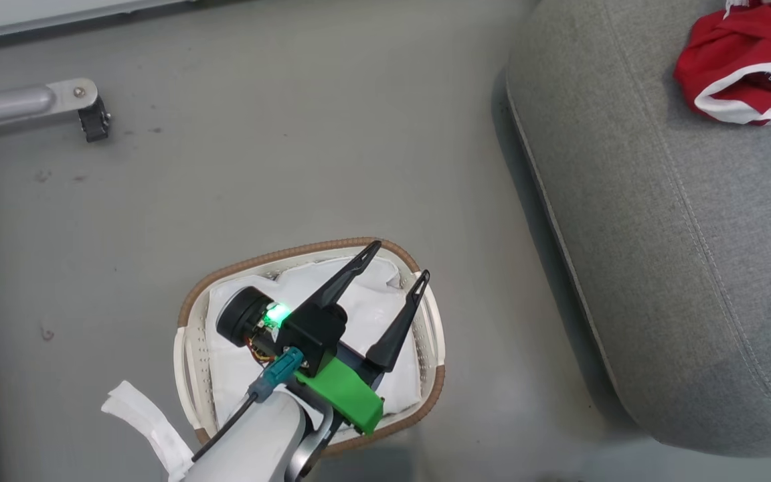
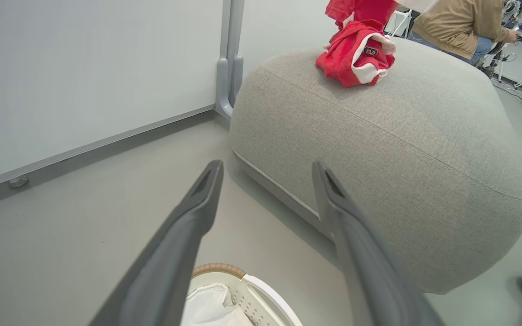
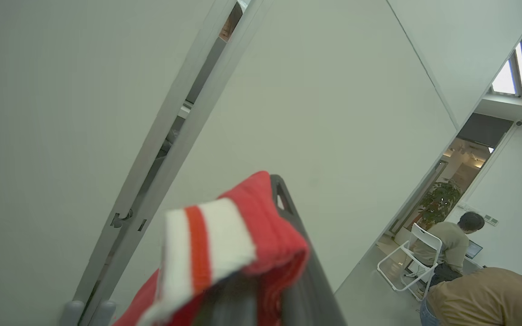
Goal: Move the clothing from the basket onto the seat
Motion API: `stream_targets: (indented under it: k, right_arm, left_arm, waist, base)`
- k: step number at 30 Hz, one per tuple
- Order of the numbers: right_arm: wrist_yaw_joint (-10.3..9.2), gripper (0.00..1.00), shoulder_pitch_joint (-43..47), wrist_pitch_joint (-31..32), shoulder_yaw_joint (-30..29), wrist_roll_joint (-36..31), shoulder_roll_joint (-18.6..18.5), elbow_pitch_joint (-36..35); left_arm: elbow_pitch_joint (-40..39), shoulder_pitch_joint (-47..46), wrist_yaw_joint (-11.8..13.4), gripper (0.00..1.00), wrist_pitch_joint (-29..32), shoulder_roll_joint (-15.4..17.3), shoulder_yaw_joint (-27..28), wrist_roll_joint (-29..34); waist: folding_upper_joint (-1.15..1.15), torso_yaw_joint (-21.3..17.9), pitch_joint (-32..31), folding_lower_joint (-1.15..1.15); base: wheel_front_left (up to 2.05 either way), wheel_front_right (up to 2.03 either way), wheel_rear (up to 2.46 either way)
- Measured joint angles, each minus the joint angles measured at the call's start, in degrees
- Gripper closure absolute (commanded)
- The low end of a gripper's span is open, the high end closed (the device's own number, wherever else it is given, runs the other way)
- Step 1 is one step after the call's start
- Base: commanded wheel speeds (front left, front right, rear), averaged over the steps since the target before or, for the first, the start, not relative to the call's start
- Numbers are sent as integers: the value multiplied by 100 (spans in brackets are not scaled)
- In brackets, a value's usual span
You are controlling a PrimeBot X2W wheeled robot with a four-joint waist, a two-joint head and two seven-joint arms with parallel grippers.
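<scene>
Left gripper (image 1: pixel 400 259) hangs right above the basket (image 1: pixel 188 304) with its two fingers spread wide and nothing between them. Where the inside of the basket shows, it is all white liner (image 1: pixel 372 294), so the job looks almost done. Red clothing (image 1: pixel 747 63) lies on the seat (image 1: pixel 680 268), well away from the basket. More clothing, red with white stripes, is draped over the right gripper (image 3: pixel 261 213) and may need putting down. That cloth covers the fingers, so I cannot tell if they pinch it. The arm hides part of the basket's bottom.
</scene>
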Motion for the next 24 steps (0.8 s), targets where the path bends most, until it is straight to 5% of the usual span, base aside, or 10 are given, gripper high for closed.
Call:
stream_targets:
  k: [9, 17, 24]
  right_arm:
    - [0, 100, 744, -413, -188, 87, 348, 959]
    - [0, 100, 1803, -594, -502, -48, 1073, 1750]
    - [0, 99, 2395, -604, -1026, -230, 1401, 1679]
  left_arm:
    - [34, -255, 1, 0, 45, 177, -82, 70]
    - [-59, -275, 68, 0, 127, 348, -51, 74]
    - [-91, -276, 94, 0, 153, 424, -35, 47]
  waist:
    - [0, -77, 579, 0]
    - [0, -225, 938, 0]
    - [0, -368, 1027, 0]
  base:
    - [0, 0, 0]
    - [0, 0, 0]
    - [0, 0, 0]
